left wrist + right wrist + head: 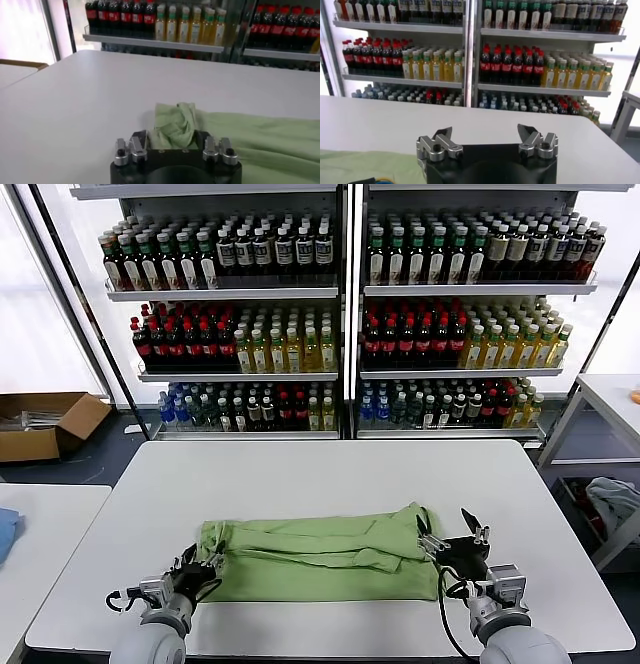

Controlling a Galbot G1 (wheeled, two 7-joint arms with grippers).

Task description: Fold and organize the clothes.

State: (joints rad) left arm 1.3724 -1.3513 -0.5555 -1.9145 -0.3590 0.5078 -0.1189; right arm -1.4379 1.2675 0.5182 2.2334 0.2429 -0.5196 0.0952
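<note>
A light green shirt (320,554) lies in a long folded band across the front of the white table (320,474), plain side up. My left gripper (205,567) sits low at the shirt's left end. In the left wrist view its jaws (170,137) stand partly apart with a bunched corner of the shirt (175,125) filling the gap between them, still resting on the table. My right gripper (452,534) hovers at the shirt's right end, open and empty (484,132), with the green cloth (360,167) off to one side of it.
Shelves of bottles (340,334) stand behind the table. A cardboard box (45,424) lies on the floor at far left. A second white table (40,524) adjoins on the left. A side table with a bundle of cloth (615,499) in a dark bin beneath it stands at right.
</note>
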